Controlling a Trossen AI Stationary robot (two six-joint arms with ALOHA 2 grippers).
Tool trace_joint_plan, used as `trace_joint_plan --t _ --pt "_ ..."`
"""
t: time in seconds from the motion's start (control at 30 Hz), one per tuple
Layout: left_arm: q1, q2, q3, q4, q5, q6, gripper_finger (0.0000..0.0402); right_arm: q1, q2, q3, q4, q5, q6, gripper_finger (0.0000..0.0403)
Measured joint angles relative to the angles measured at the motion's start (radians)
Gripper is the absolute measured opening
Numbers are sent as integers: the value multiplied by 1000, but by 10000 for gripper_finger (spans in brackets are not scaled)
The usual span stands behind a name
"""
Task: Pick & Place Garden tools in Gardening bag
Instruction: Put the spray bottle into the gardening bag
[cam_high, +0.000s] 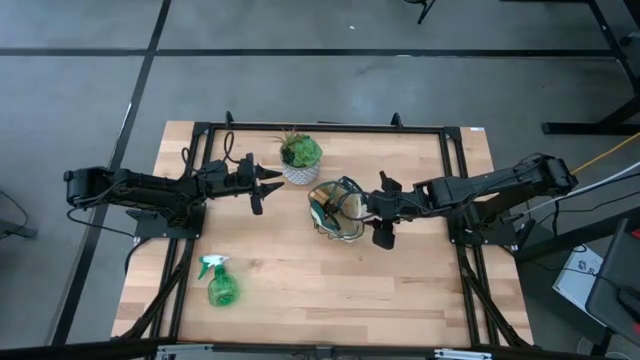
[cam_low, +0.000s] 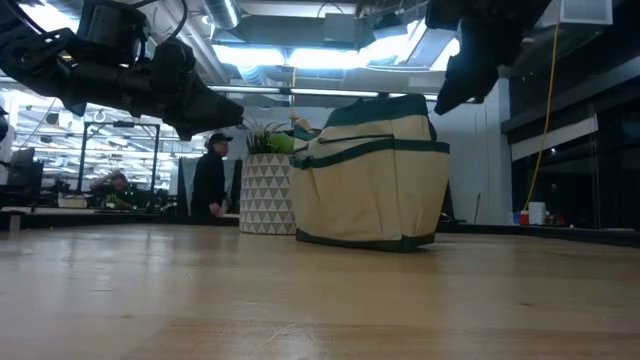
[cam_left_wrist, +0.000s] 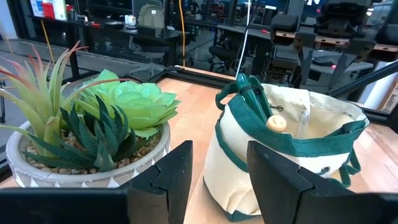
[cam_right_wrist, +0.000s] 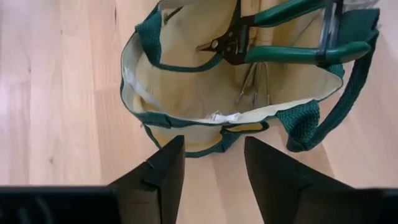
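Observation:
The tan gardening bag with dark green trim stands upright on its base at the table's middle, beside the potted plant. A pruner with green handles and a wooden tool handle stick out of it. The translucent green spray bottle stands upright near the front left. My left gripper is open and empty, in the air left of the plant and bag. My right gripper is open and empty, above the table just right of the bag.
A potted green plant in a white patterned pot stands just left of and behind the bag. A black frame runs round the table's edges. People show in the room beyond the table.

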Motion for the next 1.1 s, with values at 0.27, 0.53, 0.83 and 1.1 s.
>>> trace_joint_plan --t 0.27,0.53,0.83,1.1 --pt "-1 0 0 -27 31 -61 148 32 0 -112 49 26 -143 169" --pt "-2 0 0 -53 62 -89 148 60 -90 -384 320 -48 -265 170" --pt "-2 0 0 -50 62 -97 148 61 -407 -666 507 -104 -287 170" --pt "-1 0 0 -45 52 -159 148 61 -563 -891 730 -90 -290 170"
